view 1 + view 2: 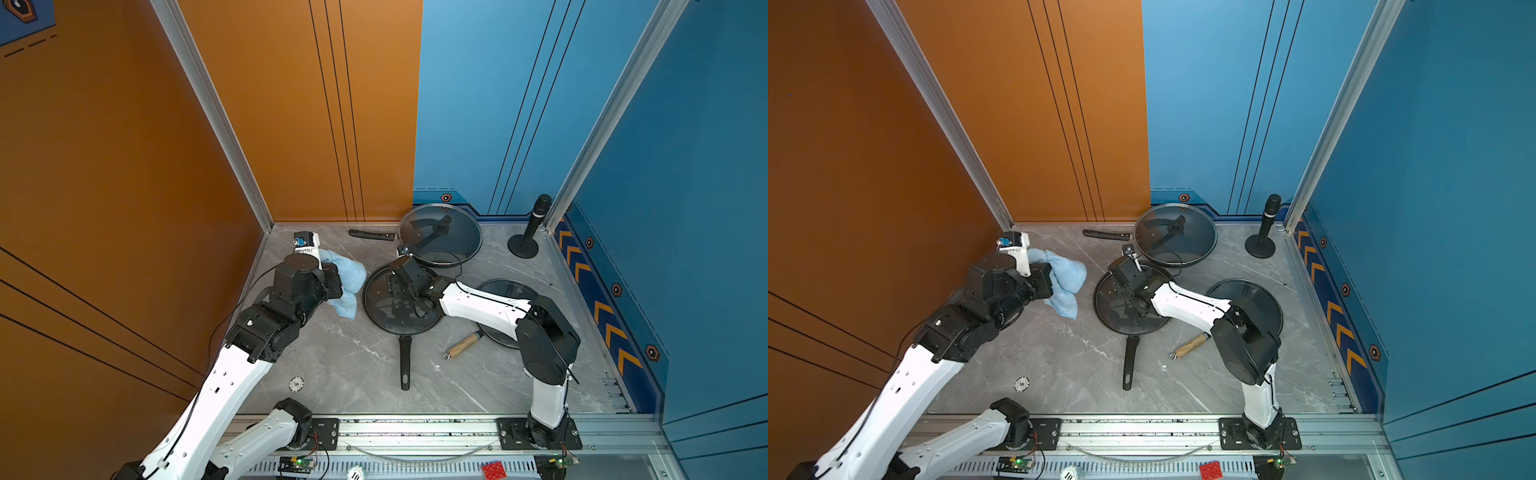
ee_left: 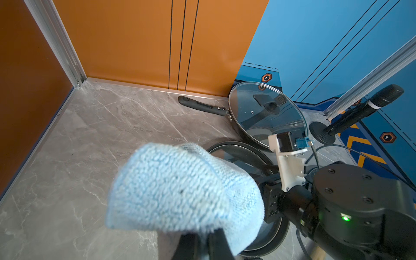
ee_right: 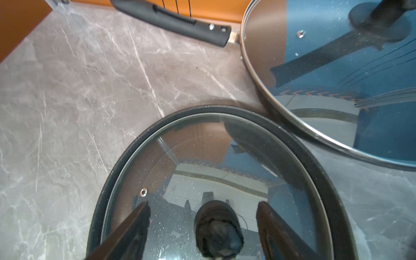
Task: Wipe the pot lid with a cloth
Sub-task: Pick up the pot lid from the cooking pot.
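Light-blue microfibre cloth (image 2: 180,186) sits clamped in left gripper (image 2: 203,244); right gripper (image 3: 202,211), jaws apart, straddles black knob (image 3: 217,231) of round glass pot lid (image 3: 202,153).

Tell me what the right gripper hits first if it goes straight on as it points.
Probably the black knob of the glass lid, which sits between the right gripper's open fingers.

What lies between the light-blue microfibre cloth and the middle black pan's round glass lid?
Between cloth and lid: pan rim, bare grey tabletop, in both top views.
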Robot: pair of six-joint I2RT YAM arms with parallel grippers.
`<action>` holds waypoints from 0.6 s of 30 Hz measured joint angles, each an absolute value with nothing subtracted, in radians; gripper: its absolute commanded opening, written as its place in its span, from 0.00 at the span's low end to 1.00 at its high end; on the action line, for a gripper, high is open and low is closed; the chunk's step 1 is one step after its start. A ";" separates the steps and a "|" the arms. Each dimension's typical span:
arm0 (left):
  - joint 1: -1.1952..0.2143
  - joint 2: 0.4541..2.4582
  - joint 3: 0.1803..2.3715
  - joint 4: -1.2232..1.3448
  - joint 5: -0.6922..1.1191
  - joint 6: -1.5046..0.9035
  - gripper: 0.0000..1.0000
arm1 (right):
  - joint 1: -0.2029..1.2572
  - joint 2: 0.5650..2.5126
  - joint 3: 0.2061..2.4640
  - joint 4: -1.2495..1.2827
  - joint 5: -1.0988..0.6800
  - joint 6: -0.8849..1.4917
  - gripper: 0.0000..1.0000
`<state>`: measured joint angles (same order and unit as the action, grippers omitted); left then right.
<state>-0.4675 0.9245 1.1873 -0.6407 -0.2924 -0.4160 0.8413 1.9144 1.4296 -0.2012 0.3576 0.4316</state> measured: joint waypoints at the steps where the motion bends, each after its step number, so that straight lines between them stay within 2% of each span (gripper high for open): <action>1: -0.464 0.916 1.178 -0.643 -0.292 -0.416 0.00 | 0.842 1.920 1.430 -0.201 0.362 0.430 0.76; 9: -0.447 0.876 1.151 -0.667 -0.292 -0.416 0.00 | 0.841 1.959 1.432 -0.220 0.371 0.430 0.75; 18: -0.443 0.836 1.125 -0.673 -0.292 -0.416 0.00 | 0.817 1.979 1.430 -0.227 0.333 0.453 0.62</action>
